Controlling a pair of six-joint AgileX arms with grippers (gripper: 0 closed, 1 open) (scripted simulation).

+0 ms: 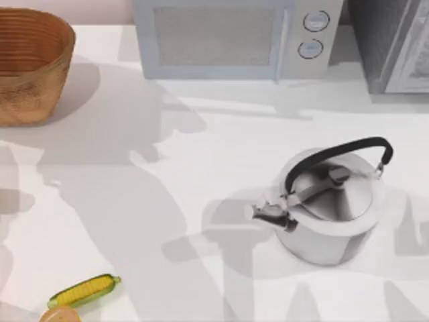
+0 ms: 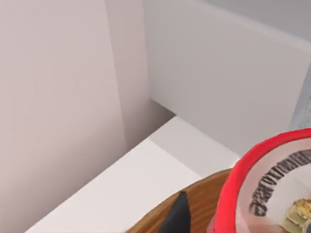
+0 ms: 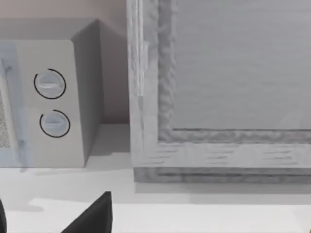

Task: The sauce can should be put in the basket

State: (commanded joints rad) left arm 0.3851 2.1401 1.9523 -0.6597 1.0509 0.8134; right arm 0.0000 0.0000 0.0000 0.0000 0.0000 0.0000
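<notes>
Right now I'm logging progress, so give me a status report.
Left end effector carrying sauce can, close above basket rim. Right arm idle near microwave. Kettle and corn well clear.

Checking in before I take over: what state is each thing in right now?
sauce can: close to the left wrist camera, over the basket rim.
basket: upright, far left of the table.
kettle: upright, lid on, handle raised.
microwave: door shut.
corn cob: lying flat.
</notes>
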